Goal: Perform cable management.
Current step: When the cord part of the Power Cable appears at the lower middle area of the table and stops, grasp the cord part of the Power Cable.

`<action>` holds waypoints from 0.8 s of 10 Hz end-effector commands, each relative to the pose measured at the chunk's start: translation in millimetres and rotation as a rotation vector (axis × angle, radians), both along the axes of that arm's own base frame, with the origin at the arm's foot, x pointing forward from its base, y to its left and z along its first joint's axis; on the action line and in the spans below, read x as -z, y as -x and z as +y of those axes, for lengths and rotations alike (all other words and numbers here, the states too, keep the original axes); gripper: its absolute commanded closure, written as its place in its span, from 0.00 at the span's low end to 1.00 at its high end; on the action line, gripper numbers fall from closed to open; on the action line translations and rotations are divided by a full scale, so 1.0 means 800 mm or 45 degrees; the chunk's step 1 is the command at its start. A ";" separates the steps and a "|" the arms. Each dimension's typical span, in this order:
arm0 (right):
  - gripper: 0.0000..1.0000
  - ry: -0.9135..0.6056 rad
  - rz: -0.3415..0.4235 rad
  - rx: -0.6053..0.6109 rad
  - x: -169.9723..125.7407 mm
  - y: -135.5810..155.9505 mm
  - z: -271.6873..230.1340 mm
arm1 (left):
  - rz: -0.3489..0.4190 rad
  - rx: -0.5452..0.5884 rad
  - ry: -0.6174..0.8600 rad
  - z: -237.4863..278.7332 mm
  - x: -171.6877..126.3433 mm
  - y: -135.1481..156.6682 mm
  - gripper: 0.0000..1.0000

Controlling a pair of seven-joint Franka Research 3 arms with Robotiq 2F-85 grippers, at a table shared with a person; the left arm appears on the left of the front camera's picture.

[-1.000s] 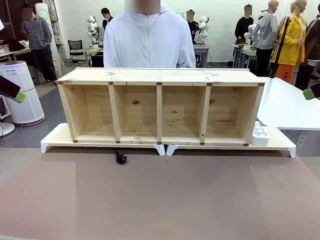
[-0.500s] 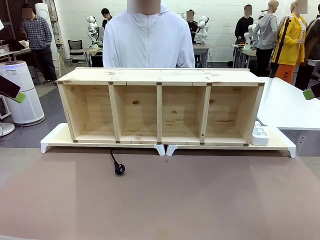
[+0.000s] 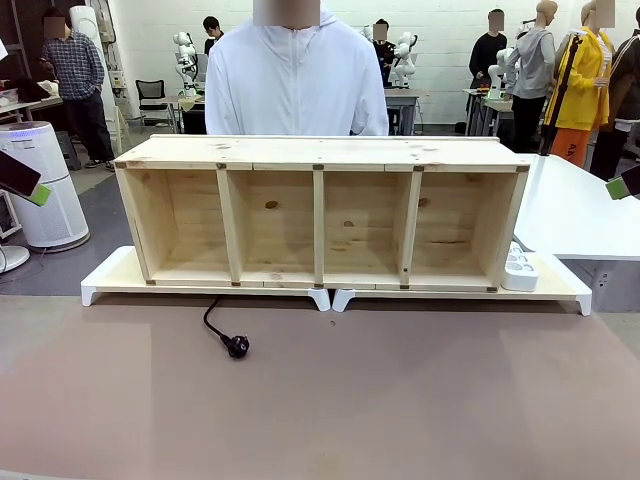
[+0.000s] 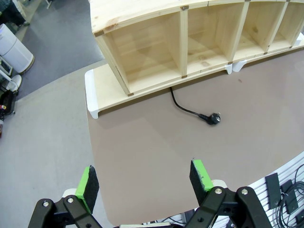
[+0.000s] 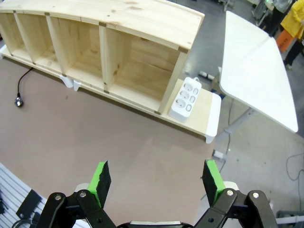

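I see the brown matte table (image 3: 400, 400) across the lower half of the front view. A long pale pine shelf (image 3: 320, 150) with four open compartments spans the middle. A person (image 3: 296, 80) in a white top stands behind it at top centre. The shelf sits on two white-edged risers (image 3: 110, 278). A white power strip (image 3: 520, 268) lies on the right one, beside the shelf's end.

The thin black cable (image 3: 210, 322) curls out from under the left riser, left of centre. It ends in a small round plug (image 3: 238, 346) lying on the bare table.

From my left gripper (image 4: 144, 178), spread wide and holding nothing, the plug is well apart, toward the frame's right of centre. My right gripper (image 5: 156, 176) is equally wide and empty, and there the cable sits far off at the left edge. Nothing lies between either gripper and the cable.
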State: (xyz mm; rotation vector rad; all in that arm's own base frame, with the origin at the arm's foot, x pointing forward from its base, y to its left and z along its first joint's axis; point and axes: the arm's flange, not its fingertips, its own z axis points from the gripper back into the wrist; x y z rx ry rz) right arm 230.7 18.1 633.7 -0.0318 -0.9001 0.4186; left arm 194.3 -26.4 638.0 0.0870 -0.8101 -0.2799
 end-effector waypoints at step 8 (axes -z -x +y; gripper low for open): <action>0.00 -0.001 -0.009 0.001 0.000 -0.004 0.000 | -0.014 0.000 -0.004 -0.001 -0.001 -0.003 0.00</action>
